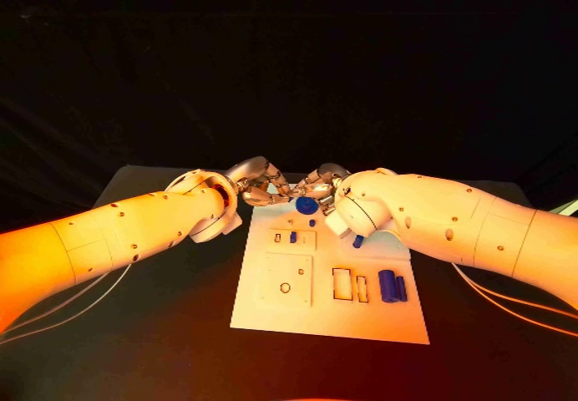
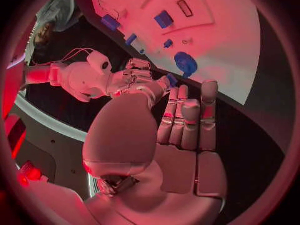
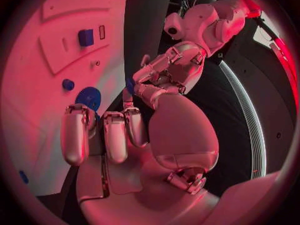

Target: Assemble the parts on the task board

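Observation:
Both hands meet over the far end of the white task board [image 1: 332, 313]. Between their fingertips sits a small blue part [image 2: 172, 79] [image 3: 129, 85]. My left hand [image 1: 253, 188] [image 2: 181, 135] touches it with thumb and fingertip. My right hand [image 1: 323, 185] [image 3: 125, 135] touches it from the other side. I cannot tell which hand bears it. Just below the hands, a round blue disc [image 1: 307, 205] [image 2: 185, 63] [image 3: 89, 98] lies on the board, with a small blue peg [image 1: 312, 222] beside it.
More blue parts lie on the board: a peg [image 1: 357, 241] under the right wrist, two blocks [image 1: 392, 285] at its right edge and a piece in a slot [image 1: 293, 237]. Empty cut-outs [image 1: 351, 286] sit mid-board. Black table [image 1: 144, 334] surrounds it.

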{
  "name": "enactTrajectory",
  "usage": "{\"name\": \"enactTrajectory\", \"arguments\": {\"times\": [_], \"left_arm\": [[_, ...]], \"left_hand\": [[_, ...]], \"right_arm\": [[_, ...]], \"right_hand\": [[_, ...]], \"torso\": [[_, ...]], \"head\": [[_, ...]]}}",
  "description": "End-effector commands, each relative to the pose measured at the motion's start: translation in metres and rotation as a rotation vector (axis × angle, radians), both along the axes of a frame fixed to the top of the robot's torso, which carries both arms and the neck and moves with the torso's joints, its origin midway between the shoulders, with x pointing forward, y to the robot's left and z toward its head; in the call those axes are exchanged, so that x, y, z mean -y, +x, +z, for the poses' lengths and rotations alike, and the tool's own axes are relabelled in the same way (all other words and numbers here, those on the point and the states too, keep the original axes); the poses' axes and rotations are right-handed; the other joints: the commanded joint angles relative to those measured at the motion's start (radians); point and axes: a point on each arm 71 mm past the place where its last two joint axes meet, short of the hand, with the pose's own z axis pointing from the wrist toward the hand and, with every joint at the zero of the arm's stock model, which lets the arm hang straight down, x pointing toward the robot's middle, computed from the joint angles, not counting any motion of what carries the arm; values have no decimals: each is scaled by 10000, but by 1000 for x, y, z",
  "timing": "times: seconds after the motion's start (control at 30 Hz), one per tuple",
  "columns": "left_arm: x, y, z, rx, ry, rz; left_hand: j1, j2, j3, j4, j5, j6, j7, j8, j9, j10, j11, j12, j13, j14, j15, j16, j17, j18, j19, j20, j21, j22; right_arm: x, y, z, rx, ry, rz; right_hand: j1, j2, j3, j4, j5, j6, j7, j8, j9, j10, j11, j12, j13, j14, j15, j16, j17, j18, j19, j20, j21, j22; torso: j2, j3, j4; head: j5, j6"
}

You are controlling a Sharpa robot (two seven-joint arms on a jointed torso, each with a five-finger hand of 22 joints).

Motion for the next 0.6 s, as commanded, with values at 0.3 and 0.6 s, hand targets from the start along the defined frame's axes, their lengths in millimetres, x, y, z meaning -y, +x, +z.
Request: {"name": "enactTrajectory", "arguments": {"times": [0.3,0.6], "left_arm": [[1,0,1,13,-26,-39],[-10,2,1,-126,-111,318]], "left_hand": [[-40,172,526,-17,101,209,22,184,75,140,6,104,156,100,-31,173,146,-180,175,-3,99,118],[-337,-143,587,240,102,-552,317,-296,-181,-274,239,-184,72,21,161,97,-17,-151,5,123,-109,-88]], "right_arm": [[1,0,0,186,46,-203],[3,2,0,382,-230,-41]], "right_hand": [[365,318,504,-489,328,98,-167,864,507,121,-82,16,1287,862,-87,4,2006,28,409,-93,204,1850],[201,258,526,-552,231,108,-197,998,580,170,-99,39,1316,867,-98,17,2028,17,431,-103,252,1882]], "torso": [[3,-7,9],[2,-9,1]], "head": [[-14,-8],[4,-37]]}}
